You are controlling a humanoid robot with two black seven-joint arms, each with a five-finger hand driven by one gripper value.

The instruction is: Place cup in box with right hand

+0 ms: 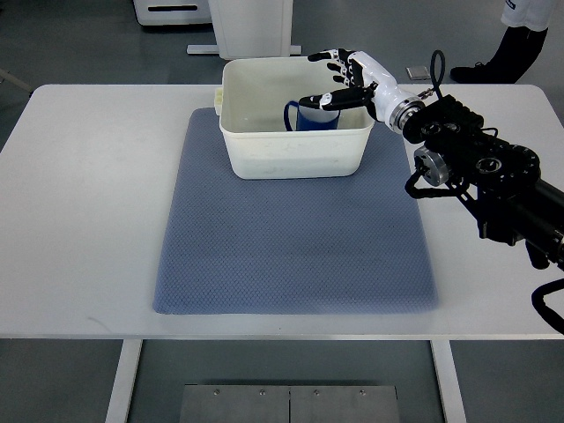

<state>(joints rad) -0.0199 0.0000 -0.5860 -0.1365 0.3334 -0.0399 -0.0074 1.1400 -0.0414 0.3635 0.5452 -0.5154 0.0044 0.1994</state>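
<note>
Blue cup (310, 118) in rounded box (264, 154)

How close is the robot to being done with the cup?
Nearly done. The blue cup is already inside the white box, which sits on the grey mat. The right hand hovers over it, fingers spread, apparently not gripping. Probably left: pulling the hand away.

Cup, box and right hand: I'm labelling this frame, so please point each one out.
cup (310, 118), top view, on its blue side wall inside the box.
box (295, 150), top view, on its white front wall.
right hand (357, 77), top view, on the white palm above the box.
</note>
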